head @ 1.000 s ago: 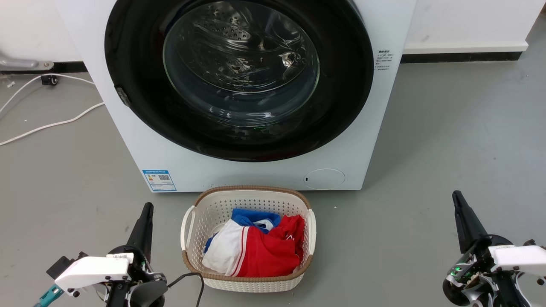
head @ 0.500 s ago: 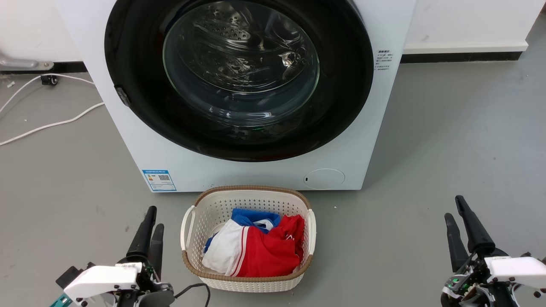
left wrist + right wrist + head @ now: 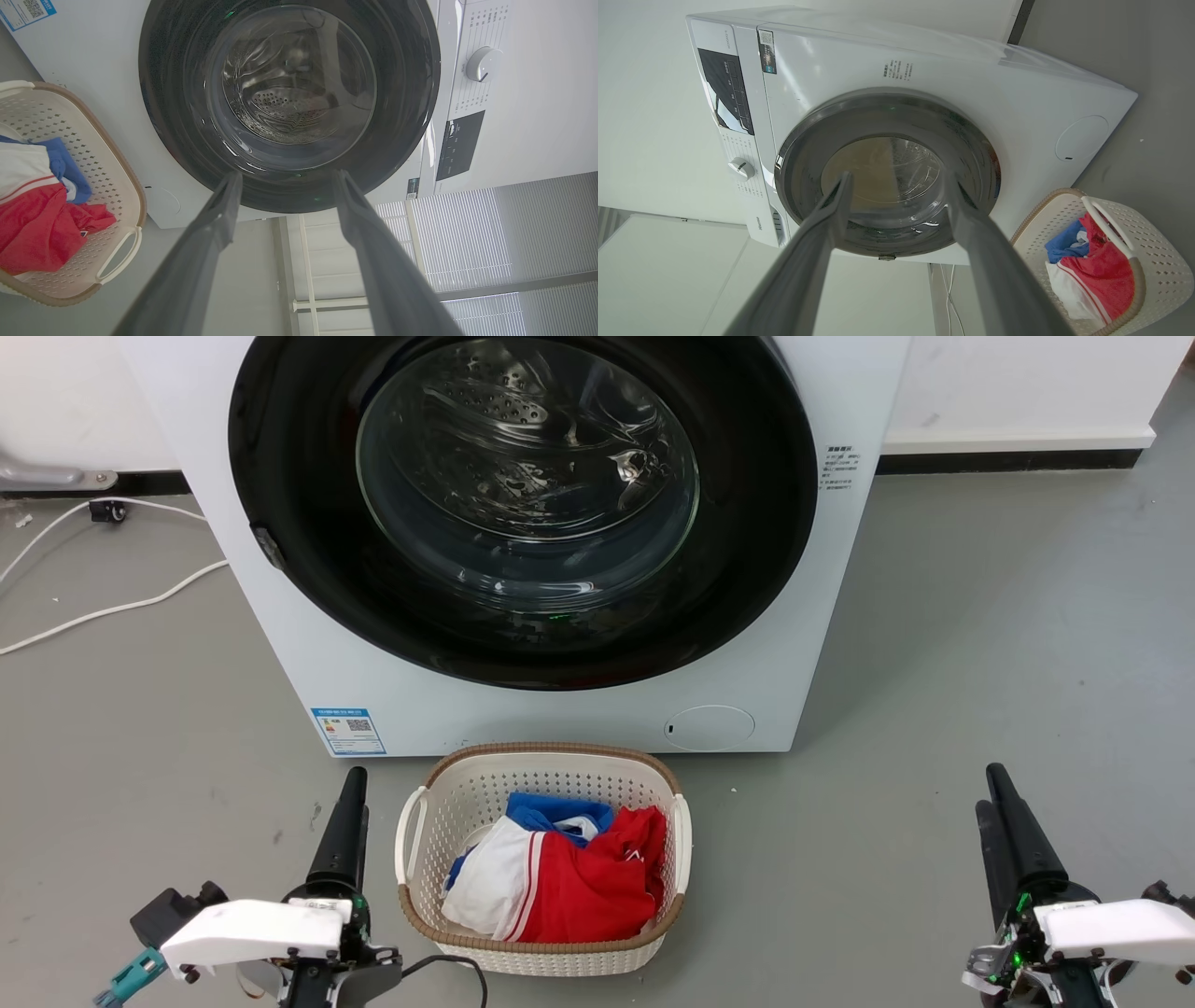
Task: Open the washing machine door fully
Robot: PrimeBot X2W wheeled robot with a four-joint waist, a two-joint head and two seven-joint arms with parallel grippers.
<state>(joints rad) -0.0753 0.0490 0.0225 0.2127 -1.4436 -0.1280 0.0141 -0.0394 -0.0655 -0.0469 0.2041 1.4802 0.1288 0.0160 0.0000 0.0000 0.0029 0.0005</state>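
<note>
The laundry basket (image 3: 546,748) stands on a smooth grey floor (image 3: 980,616), evenly lit and faintly scuffed. Well behind the basket, a white wall (image 3: 1027,383) ends in a white ledge over a black skirting strip (image 3: 1008,460). Far to the basket's left, 2 white cables (image 3: 112,609) curve across the floor near a small black caster (image 3: 107,511) and a grey metal foot (image 3: 56,476).

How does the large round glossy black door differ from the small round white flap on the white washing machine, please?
The glossy black door has a clear glass window; the white flap is plain. The door spans nearly the width of the washing machine; the flap is small, low on its front. Both are round and shut.
</note>
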